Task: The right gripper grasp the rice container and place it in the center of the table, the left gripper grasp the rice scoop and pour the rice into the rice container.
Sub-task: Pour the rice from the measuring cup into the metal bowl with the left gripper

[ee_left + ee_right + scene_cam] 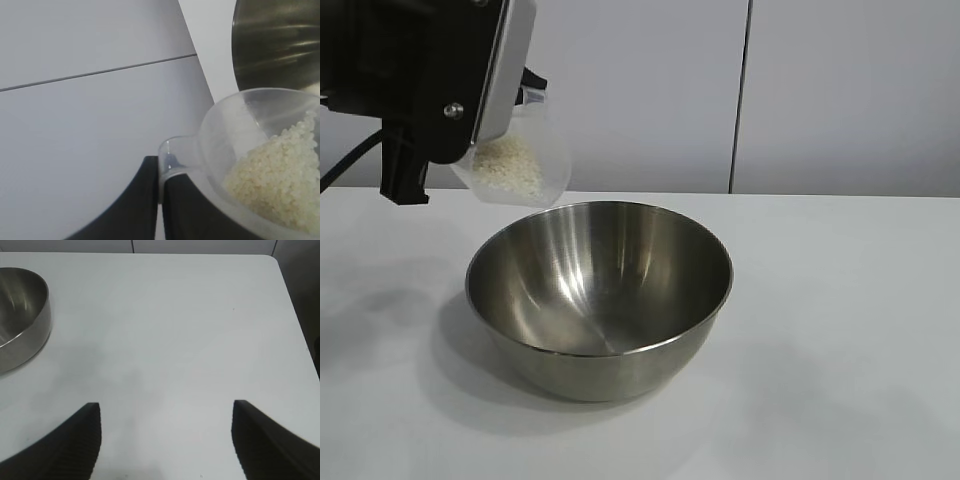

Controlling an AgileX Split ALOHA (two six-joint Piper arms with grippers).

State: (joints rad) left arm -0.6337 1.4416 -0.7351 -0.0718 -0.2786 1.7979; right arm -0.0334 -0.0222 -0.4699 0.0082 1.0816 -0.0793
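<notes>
Rice scoop: translucent plastic cup, held aloft and tilted, its lower edge hanging just above and behind the far-left rim of the rice container as the exterior view shows it; not touching the steel.
Rice: small heap of white grains inside the tilted scoop, gathered toward its lower side; in the left wrist view the grains lie banked against the wall away from the bowl.
Rice container: wide stainless-steel bowl, upright on the table, directly below and slightly forward of the left gripper's load; interior bare steel so far as the exterior view shows. Part of its wall appears beyond the scoop in the left wrist view.
Left gripper: closed on the scoop's small tab, fingers pressed together with the tab between them; its body fills the upper left of the exterior view, raised well above the tabletop, black cable trailing beside it.
Right gripper: fingers spread wide, holding nothing; hovers over bare tabletop with the rice container well apart from it, beyond and to one side of its fingertips. Not seen in the exterior view.
Table: plain white top, carrying the bowl; its far edge and rounded corner lie ahead of the right gripper.
Wall panels: pale grey, with one dark vertical seam, behind the table.
</notes>
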